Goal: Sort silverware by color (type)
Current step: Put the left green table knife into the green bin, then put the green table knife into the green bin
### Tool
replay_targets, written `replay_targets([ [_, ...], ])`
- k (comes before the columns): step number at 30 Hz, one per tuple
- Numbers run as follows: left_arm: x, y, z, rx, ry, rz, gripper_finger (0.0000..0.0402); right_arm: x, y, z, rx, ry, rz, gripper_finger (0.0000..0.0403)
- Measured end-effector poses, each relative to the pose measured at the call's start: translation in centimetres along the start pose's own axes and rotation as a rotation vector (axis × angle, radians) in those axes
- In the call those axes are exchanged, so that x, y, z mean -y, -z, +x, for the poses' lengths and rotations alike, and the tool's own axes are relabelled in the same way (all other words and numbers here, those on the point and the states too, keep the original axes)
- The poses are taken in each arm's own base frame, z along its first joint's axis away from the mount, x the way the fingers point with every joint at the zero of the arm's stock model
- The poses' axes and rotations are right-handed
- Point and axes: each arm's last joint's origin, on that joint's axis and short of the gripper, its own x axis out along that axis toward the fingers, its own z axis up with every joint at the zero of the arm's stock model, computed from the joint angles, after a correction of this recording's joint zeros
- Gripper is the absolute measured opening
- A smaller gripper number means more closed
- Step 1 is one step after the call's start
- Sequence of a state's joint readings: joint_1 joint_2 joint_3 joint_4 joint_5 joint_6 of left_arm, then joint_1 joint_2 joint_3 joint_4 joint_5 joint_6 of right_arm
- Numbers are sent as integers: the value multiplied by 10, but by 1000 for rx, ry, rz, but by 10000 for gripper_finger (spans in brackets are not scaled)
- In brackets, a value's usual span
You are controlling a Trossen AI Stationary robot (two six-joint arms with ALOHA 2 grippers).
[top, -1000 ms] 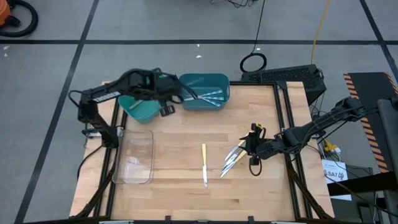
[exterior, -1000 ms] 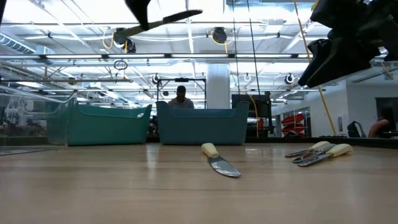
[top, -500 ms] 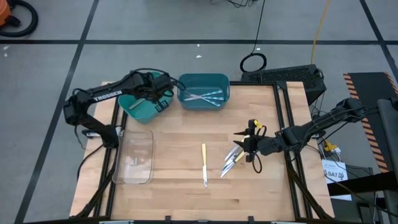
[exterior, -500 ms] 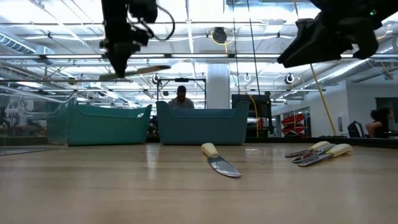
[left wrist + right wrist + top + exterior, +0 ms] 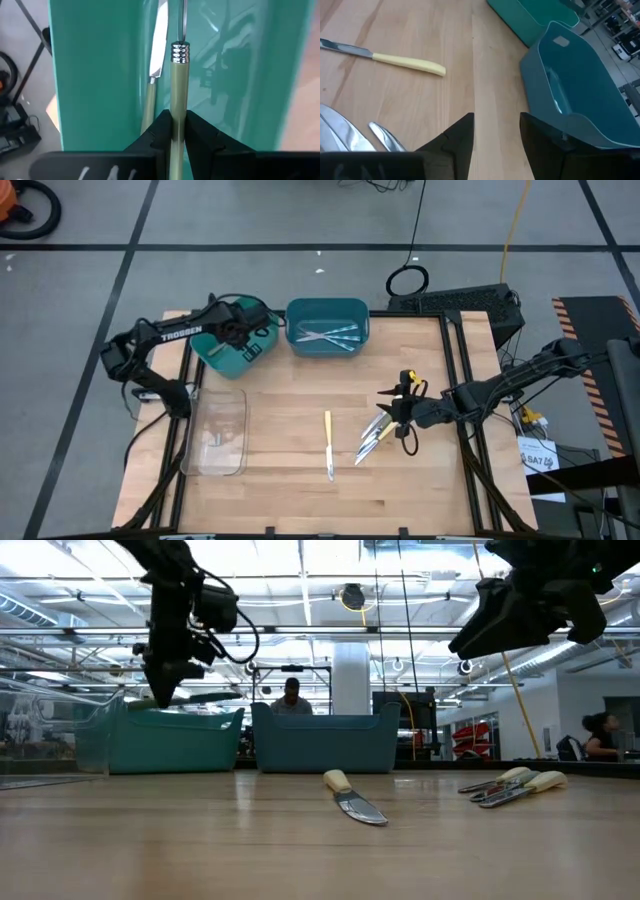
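Left gripper (image 5: 178, 131) is clamped on a pale green-handled utensil (image 5: 178, 95), slim handle with a ribbed silver collar, metal end pointing away down into the green bin (image 5: 228, 352) at the bench's far left. The gripper hangs over that bin in the high view (image 5: 243, 340). A second pale-handled knife (image 5: 154, 80) lies in the same bin, just beside the held one.

Right gripper (image 5: 496, 132) has its fingers apart, nothing between them, and hovers above the bench (image 5: 300, 410) on the right side (image 5: 398, 412). Just beside it lies a cluster of yellow-handled utensils (image 5: 377, 432), silver ends fanned toward the near edge, handles touching or overlapping; exact count cannot be told.

A single yellow-handled knife (image 5: 328, 444) lies alone mid-bench, well apart from both grippers, handle toward the bins, blade toward the near edge.

The blue bin (image 5: 327, 327), next to the green one at the far edge, holds several light-blue-handled utensils (image 5: 330, 336). A clear tray (image 5: 217, 432) sits on the bench's left side, near the green bin.
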State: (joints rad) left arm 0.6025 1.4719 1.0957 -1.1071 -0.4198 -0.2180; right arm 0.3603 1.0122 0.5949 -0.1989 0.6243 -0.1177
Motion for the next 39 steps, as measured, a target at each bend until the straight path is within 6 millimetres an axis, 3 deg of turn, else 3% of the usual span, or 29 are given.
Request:
replay_targets([
  [10,-16,2,13,-42,-43,-143,44,0,0,0,-3,-1,-1,151],
  [22,-16,2,13,-43,-45,-184,47,0,2,0,-13,-3,3,151],
  [32,-17,1,13,-12,-119,-256,167,0,2,0,-13,-3,3,151],
  [39,2,4,2,30,-94,-249,181,0,2,0,-14,-3,3,151],
])
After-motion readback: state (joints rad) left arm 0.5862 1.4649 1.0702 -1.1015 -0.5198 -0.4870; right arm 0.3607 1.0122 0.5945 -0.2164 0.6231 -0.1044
